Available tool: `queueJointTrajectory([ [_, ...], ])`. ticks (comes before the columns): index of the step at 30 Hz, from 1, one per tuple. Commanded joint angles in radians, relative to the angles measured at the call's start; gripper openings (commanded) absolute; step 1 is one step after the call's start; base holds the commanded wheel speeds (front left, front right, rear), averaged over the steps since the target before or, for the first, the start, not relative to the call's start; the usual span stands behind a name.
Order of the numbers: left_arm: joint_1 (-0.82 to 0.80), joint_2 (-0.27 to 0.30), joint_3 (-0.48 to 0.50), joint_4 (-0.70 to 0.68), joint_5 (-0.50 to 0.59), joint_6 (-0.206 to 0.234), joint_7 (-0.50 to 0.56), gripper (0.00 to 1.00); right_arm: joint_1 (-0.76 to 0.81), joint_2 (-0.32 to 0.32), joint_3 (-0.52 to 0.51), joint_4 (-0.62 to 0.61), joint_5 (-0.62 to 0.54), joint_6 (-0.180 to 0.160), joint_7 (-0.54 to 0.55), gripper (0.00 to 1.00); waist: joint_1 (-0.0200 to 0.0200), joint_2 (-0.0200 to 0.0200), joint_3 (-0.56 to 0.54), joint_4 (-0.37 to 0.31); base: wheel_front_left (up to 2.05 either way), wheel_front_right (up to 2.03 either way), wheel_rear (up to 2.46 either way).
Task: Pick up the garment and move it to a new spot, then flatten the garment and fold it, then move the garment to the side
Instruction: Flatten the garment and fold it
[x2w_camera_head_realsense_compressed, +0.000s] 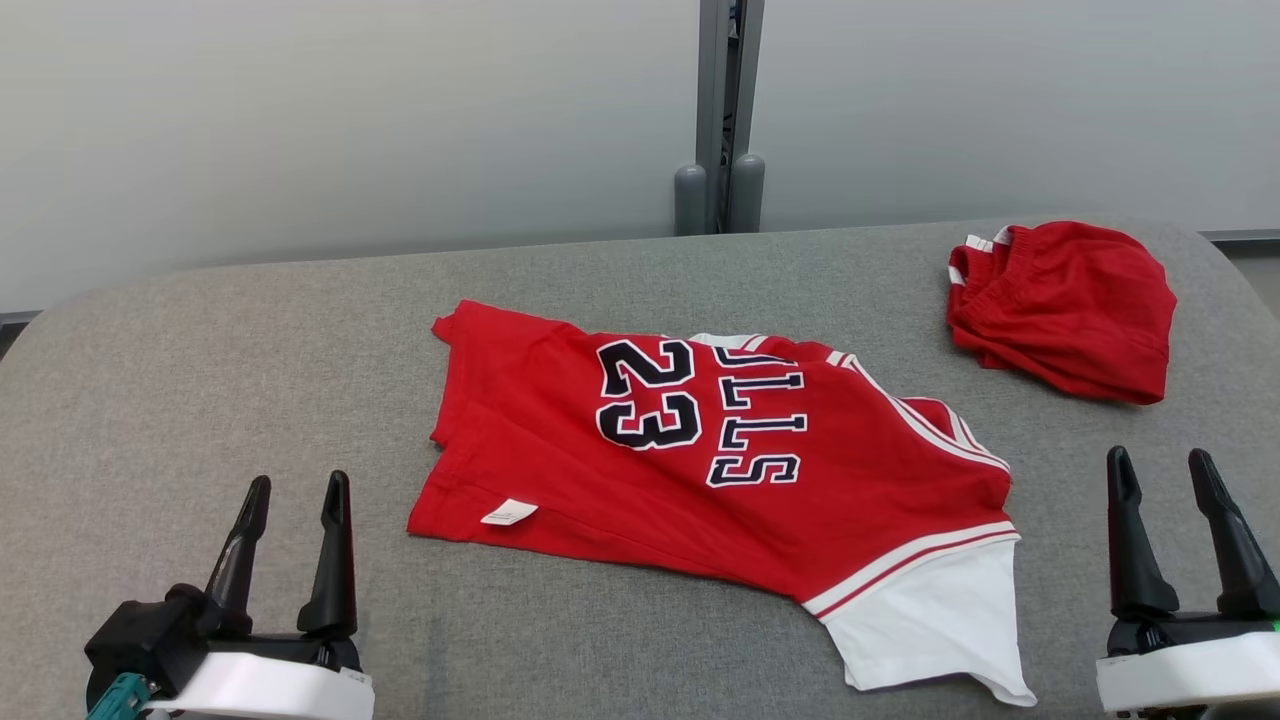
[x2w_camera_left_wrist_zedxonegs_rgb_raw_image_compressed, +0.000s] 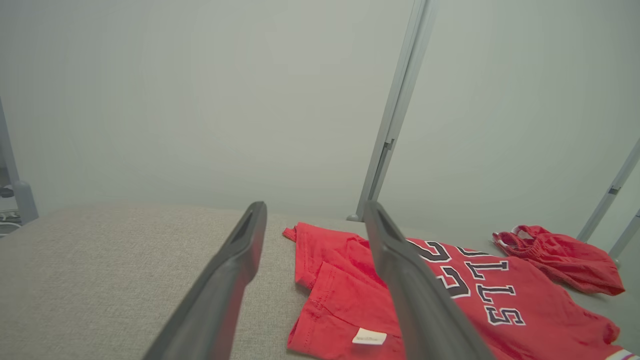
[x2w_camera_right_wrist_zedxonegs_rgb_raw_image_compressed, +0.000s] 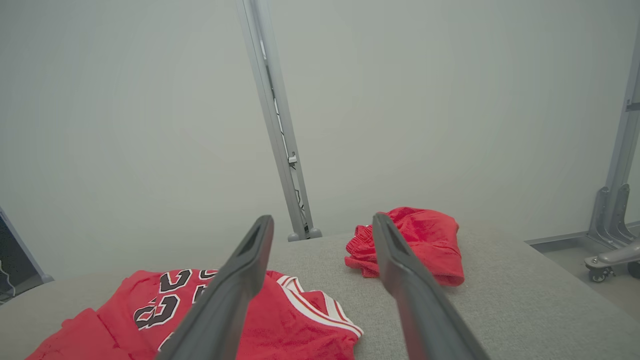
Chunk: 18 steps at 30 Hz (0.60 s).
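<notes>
Red jersey (x2w_camera_head_realsense_compressed: 700, 460), printed with the number 23 and dark lettering, lay near the middle of the grey padded table (x2w_camera_head_realsense_compressed: 250, 360). It was roughly spread but not flat: its left edge was doubled over, exposing a small white label (x2w_camera_head_realsense_compressed: 509, 512), and a white panel (x2w_camera_head_realsense_compressed: 930, 625) jutted from under the striped hem at the near right corner. This piece was judged to be the garment of the task, since it lay between the two arms. A second red item, a bundle of shorts (x2w_camera_head_realsense_compressed: 1070, 305) with white stripes, sat well apart at the far right of the table. Its compact form and edge position suggested a piece set aside, though that could not be confirmed. The left gripper (x2w_camera_head_realsense_compressed: 297, 485) stood at the near left, apart from the jersey's left edge, its fingers spread wide and pinching nothing. The right gripper (x2w_camera_head_realsense_compressed: 1160, 458) stood at the near right, beside the white panel, fingers likewise spread and empty. Neither touched the cloth; both were held well above the table. Their stations on either side of the jersey were consistent with readiness for a two-handed pick-up, a step judged not yet begun. The doubled edge and wrinkles would call for flattening before any fold, and thin fabric caught in a single layer could bunch or slip.
</notes>
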Motion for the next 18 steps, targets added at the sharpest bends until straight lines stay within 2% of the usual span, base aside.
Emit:
queueJointTrajectory([
  [1,-0.006,-0.001,-0.002,0.001,-0.001,0.003,-0.003,1.00,0.002,-0.001,-0.001,0.023,0.000,0.001,-0.021,1.00,0.0000,0.0000,0.002,0.002,0.00,0.00,0.00],
  [9,-0.018,-0.002,-0.009,0.006,-0.008,0.007,-0.003,1.00,-0.039,0.009,0.024,0.124,0.017,0.001,-0.059,1.00,0.0000,0.0000,0.012,-0.001,0.00,0.00,0.00],
  [18,-0.023,0.007,-0.020,0.011,-0.010,0.007,0.005,1.00,-0.060,-0.007,0.022,0.154,0.001,0.001,-0.060,1.00,0.0000,0.0000,0.014,-0.005,0.00,0.00,0.00],
])
